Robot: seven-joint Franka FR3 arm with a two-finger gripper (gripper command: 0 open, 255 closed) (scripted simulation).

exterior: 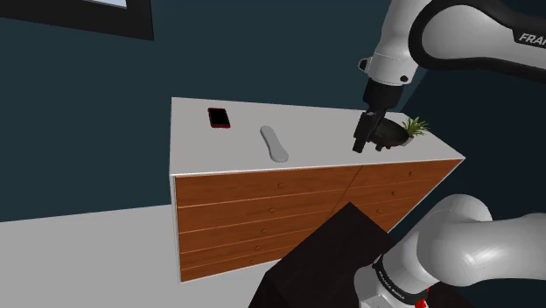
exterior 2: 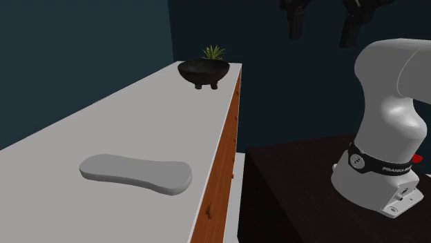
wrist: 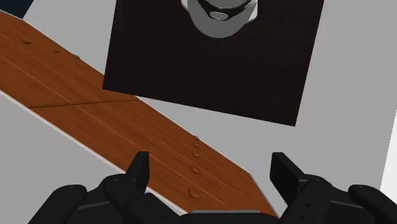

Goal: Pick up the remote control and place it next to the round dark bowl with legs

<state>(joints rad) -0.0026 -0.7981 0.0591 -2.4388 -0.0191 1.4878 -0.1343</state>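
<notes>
A flat grey remote control (exterior: 274,144) lies near the middle of the white dresser top (exterior: 201,144), close to its front edge (exterior 2: 136,172). The round dark bowl with legs (exterior 2: 204,71) stands at the top's far end in the second exterior view, with a small green plant (exterior 2: 213,52) behind it. My gripper (exterior: 366,140) hangs in the air well short of the bowl (exterior: 391,136), nearer the remote's end of the dresser. It is open with nothing between its fingers (wrist: 138,167). In the wrist view the gripper (wrist: 211,168) looks down on the wooden drawer fronts (wrist: 95,121) and the stand.
A black phone with a red rim (exterior: 218,117) lies on the dresser top toward the back, at the shoulder view's left of the remote. My dark stand (wrist: 210,63) sits close in front of the dresser. A dark teal wall (exterior: 79,114) is behind.
</notes>
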